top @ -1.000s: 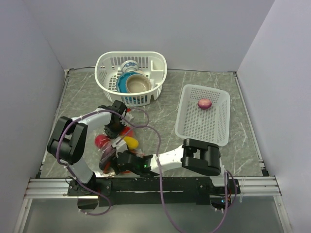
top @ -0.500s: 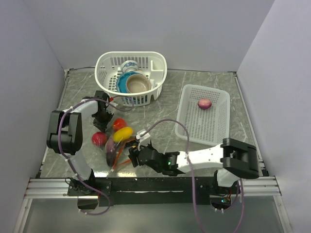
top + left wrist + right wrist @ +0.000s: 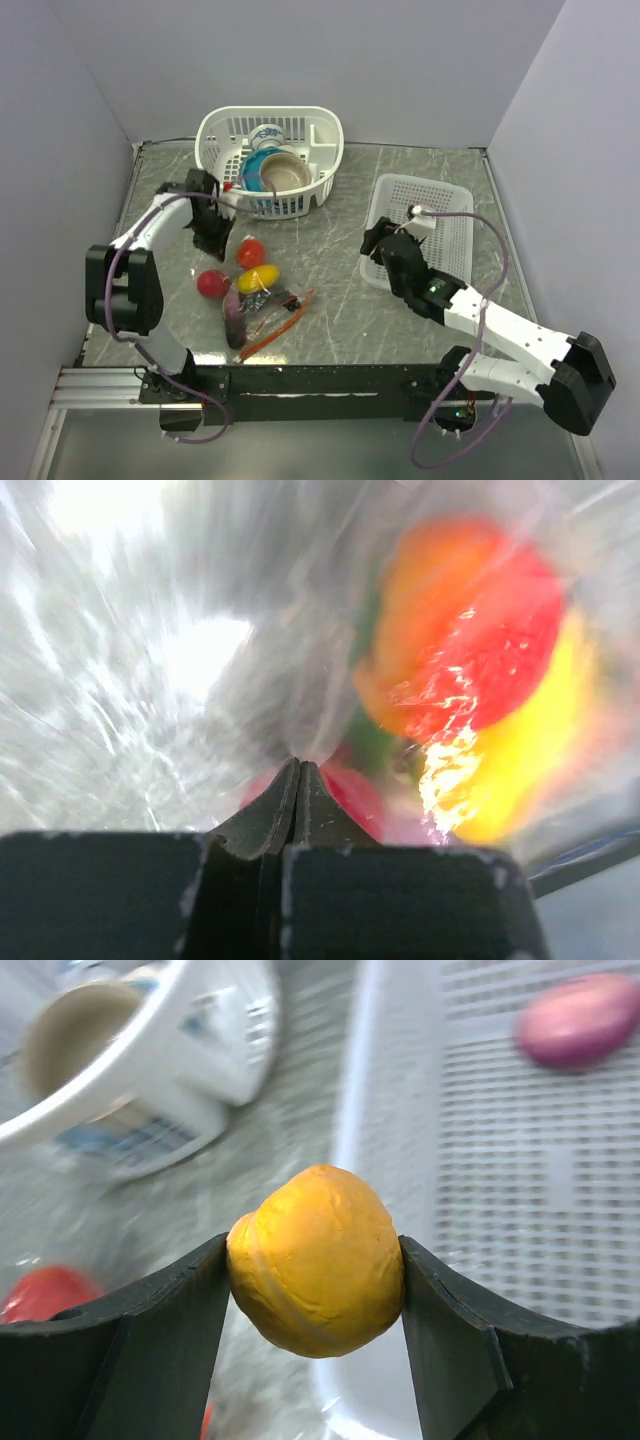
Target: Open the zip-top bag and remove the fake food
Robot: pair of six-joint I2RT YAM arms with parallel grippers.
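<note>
The zip-top bag (image 3: 248,300) lies at the front left, its red-orange zip strip (image 3: 278,326) toward the near edge. Inside it I see fake food: a red apple (image 3: 210,284), a yellow lemon (image 3: 258,277), a red-orange fruit (image 3: 250,252) and a purple eggplant (image 3: 232,318). My left gripper (image 3: 213,240) is shut on the bag's clear plastic (image 3: 230,670) at its far end, jaws pressed together (image 3: 300,765). My right gripper (image 3: 312,1242) is shut on an orange (image 3: 315,1270), held above the left rim of the white tray (image 3: 445,250). A purple onion (image 3: 580,1018) lies in the tray.
A white basket (image 3: 215,125) with ceramic bowls stands at the back, just behind the left gripper. The grey walls close in on both sides. The right arm stretches diagonally from the front right to the tray.
My right gripper has swung from the bag's mouth at the front to the tray's left rim, carrying the orange. My left gripper has moved back and left with the bag's end.
</note>
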